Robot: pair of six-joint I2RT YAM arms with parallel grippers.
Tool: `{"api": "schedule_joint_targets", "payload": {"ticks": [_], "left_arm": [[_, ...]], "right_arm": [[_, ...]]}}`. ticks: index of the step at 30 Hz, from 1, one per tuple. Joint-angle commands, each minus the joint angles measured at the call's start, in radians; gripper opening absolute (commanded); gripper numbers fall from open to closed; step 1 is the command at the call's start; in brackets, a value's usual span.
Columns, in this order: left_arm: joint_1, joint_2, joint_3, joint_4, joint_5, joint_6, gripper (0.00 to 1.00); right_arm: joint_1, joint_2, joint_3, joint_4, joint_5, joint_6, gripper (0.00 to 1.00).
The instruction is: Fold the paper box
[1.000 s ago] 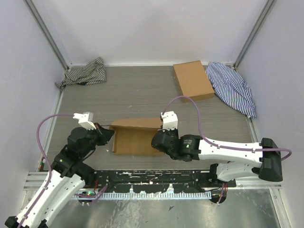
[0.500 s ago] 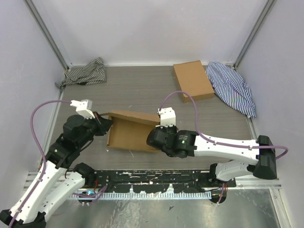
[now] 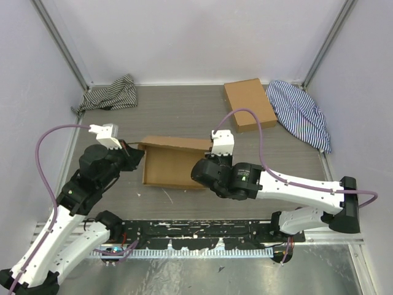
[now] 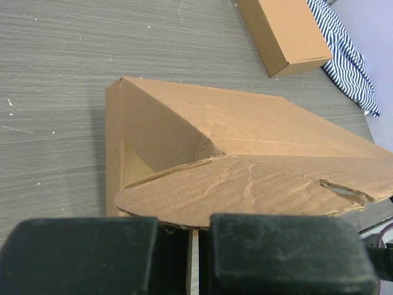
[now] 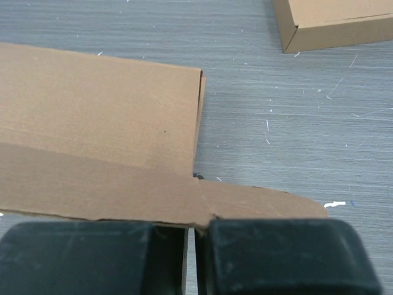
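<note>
Top external: the paper box (image 3: 175, 167), plain unprinted brown cardboard, is held up above the centre of the table (image 3: 184, 117), slightly toward 6 o'clock, with its far wall raised. At its 9 o'clock end sits the left gripper (image 3: 136, 157), and at its 3 o'clock end the right gripper (image 3: 210, 163). A smaller cardboard box (image 3: 249, 104) lies at 1 o'clock, a dark striped cloth (image 3: 110, 93) at 11 o'clock and a blue striped cloth (image 3: 301, 114) at 2 o'clock.

Left wrist: the pads are pinched together on a creased, curved flap (image 4: 245, 190) of the paper box at 6 o'clock.

Right wrist: the pads are likewise clamped on a flap edge (image 5: 245, 203) at 6 o'clock.
</note>
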Motion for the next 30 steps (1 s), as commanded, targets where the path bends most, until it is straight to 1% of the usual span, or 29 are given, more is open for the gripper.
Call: {"api": "schedule_joint_targets", "payload": {"ticks": [1, 11, 15, 19, 26, 30], "left_arm": [[-0.009, -0.001, 0.056, 0.036, 0.002, 0.007, 0.08], [-0.009, 0.032, 0.15, -0.025, 0.01, 0.028, 0.09], [-0.009, 0.034, 0.144, -0.033, 0.027, 0.021, 0.09], [-0.009, 0.016, 0.083, -0.028, 0.03, 0.004, 0.09], [-0.009, -0.044, -0.083, -0.027, 0.014, -0.037, 0.09], [-0.009, -0.078, -0.143, -0.031, 0.014, -0.065, 0.13]], "right_arm": [[-0.015, -0.055, 0.057, 0.025, 0.052, -0.009, 0.1], [-0.049, -0.07, 0.083, 0.013, 0.015, -0.05, 0.11], [-0.063, -0.07, 0.087, 0.015, 0.009, -0.059, 0.12], [-0.067, -0.055, 0.058, 0.027, -0.011, -0.052, 0.12], [-0.069, -0.02, -0.016, 0.056, -0.065, -0.006, 0.12], [-0.068, -0.01, -0.062, 0.06, -0.1, 0.027, 0.12]]}}
